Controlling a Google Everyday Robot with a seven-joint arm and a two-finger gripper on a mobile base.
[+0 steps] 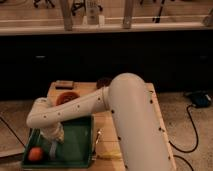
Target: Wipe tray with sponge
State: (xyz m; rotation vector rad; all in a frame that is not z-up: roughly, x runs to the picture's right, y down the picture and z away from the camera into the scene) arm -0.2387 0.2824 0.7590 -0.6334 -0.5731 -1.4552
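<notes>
The green tray [75,142] lies at the table's front left. My gripper [52,150] hangs from the white arm [75,107] and points down into the left half of the tray. It is shut on the pale blue-grey sponge [53,151], which rests against the tray floor. An orange fruit [35,154] lies in the tray's front left corner, just left of the gripper.
A dark brownish flat block [64,84] lies at the table's back left. A reddish bowl [67,97] sits behind the tray and a dark bowl [104,81] farther back. A yellow item [107,155] lies right of the tray. The arm's large white link [135,125] covers the table's right side.
</notes>
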